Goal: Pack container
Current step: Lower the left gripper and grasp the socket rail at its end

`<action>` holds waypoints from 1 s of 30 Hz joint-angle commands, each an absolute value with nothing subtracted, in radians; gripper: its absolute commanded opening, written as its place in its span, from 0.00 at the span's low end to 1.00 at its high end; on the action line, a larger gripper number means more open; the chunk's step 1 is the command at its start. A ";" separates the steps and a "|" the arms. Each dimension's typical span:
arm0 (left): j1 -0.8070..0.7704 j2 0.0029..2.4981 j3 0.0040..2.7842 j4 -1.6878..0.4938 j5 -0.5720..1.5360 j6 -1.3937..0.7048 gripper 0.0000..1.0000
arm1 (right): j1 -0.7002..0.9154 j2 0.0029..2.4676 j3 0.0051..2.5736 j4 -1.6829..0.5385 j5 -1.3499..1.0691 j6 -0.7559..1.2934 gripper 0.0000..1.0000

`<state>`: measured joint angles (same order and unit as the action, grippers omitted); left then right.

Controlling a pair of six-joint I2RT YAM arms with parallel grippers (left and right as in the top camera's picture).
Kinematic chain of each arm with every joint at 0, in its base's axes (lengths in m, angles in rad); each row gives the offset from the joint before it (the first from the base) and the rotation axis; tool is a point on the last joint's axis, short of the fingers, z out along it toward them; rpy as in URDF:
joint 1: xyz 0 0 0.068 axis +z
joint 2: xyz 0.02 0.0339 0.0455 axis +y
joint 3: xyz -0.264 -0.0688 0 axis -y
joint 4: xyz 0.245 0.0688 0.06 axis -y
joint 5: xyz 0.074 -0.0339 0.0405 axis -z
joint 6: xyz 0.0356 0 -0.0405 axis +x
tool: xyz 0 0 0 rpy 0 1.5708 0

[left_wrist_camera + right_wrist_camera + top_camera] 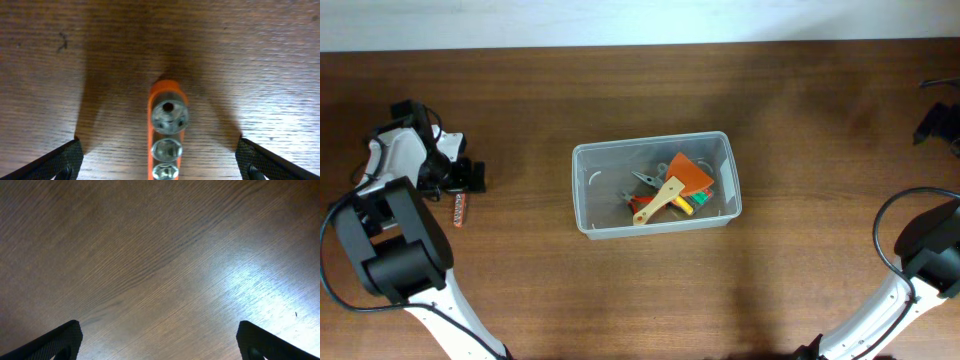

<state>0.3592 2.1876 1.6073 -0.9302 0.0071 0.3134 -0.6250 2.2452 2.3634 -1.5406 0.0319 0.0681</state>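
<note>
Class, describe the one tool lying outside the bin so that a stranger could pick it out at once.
Start at the wooden table, then look left of the clear container to the left gripper. Between its open fingers lies a short orange socket rail carrying a row of shiny metal sockets. It is the only tool on bare wood; the other tools sit inside the container.

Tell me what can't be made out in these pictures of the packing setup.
Socket rail: left wrist view, bottom edge cuts off its lower end.
Tools in the container: overhead, too small and piled; the scraper covers some.
Right jaws: overhead, mostly cut off by the right edge.
</note>
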 commanded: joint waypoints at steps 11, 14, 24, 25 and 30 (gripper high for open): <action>0.361 2.205 1.606 -0.934 0.023 0.308 0.99 | -0.620 2.229 2.365 -1.541 0.027 0.072 0.99; 0.361 2.205 1.606 -0.934 0.023 0.308 0.99 | -0.620 2.229 2.365 -1.541 0.027 0.072 0.99; 0.361 2.207 1.606 -0.931 0.023 0.308 0.98 | -0.620 2.229 2.365 -1.541 0.027 0.072 0.99; 0.361 2.207 1.606 -0.931 0.023 0.308 0.93 | -0.620 2.229 2.365 -1.541 0.027 0.072 0.99; 0.361 2.207 1.606 -0.931 0.023 0.308 0.65 | -0.620 2.229 2.365 -1.541 0.027 0.072 0.99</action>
<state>0.3592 2.1876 1.6073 -0.9302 0.0082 0.3099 -0.6250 2.2452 2.3634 -1.5406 0.0319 0.0685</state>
